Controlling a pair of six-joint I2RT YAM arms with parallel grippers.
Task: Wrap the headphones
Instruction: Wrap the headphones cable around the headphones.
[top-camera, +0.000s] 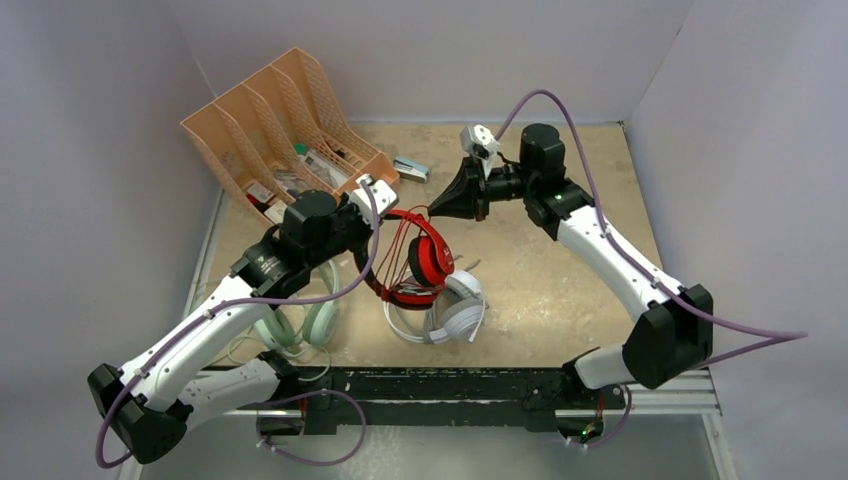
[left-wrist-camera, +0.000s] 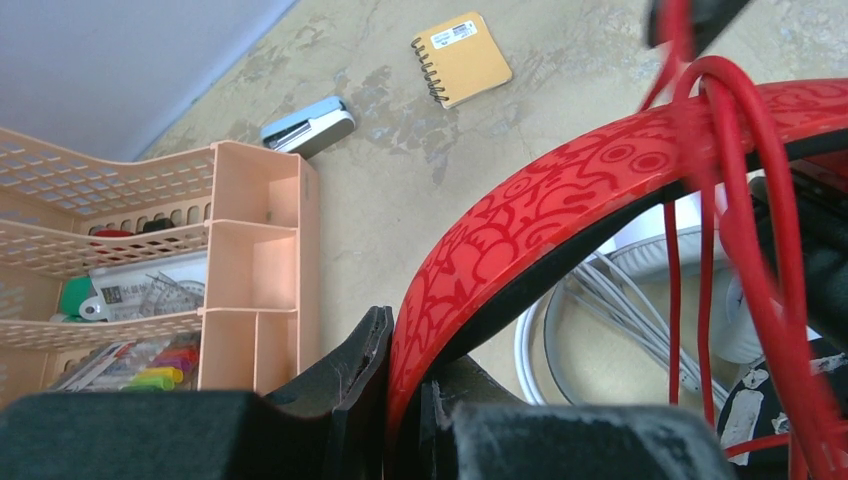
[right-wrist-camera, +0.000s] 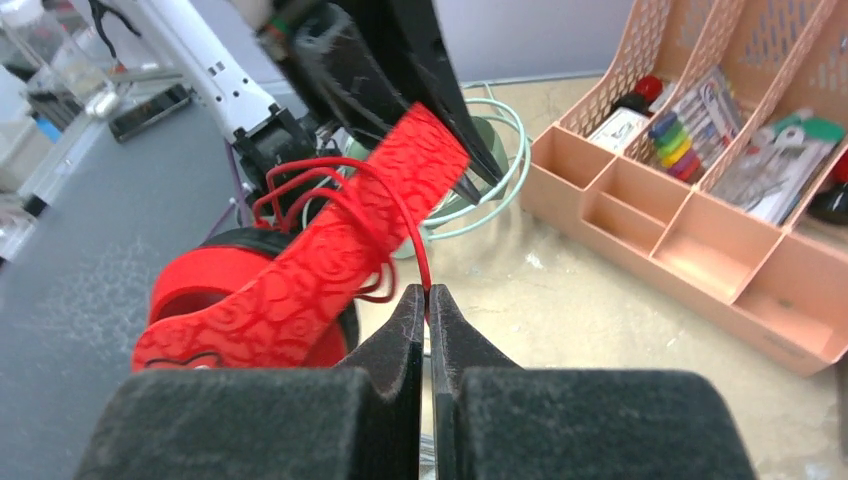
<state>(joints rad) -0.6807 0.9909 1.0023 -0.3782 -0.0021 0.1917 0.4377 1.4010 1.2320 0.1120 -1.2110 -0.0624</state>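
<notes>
1. Red-and-black patterned over-ear headphones (top-camera: 425, 262) hang in the air above mid-table.
2. Left gripper (left-wrist-camera: 405, 345) is clamped on their red headband (left-wrist-camera: 560, 200).
3. Right gripper (right-wrist-camera: 427, 300), at twelve o'clock of them, pinches their thin red cord (right-wrist-camera: 424, 262); cord loops drape the band.
4. White plastic headset (top-camera: 455, 312) lies at five o'clock, pale mint-green headset (top-camera: 300, 325) at eight o'clock.

Red headphones (top-camera: 428, 258) held up over mid-table, headband between left gripper (top-camera: 373, 232) and right gripper (top-camera: 434, 209). White headphones (top-camera: 455, 315) on the table below them, nearer bases. Mint headphones (top-camera: 298, 325) under left arm. Peach organizer (top-camera: 262, 122), stapler (top-camera: 410, 169) behind.
</notes>
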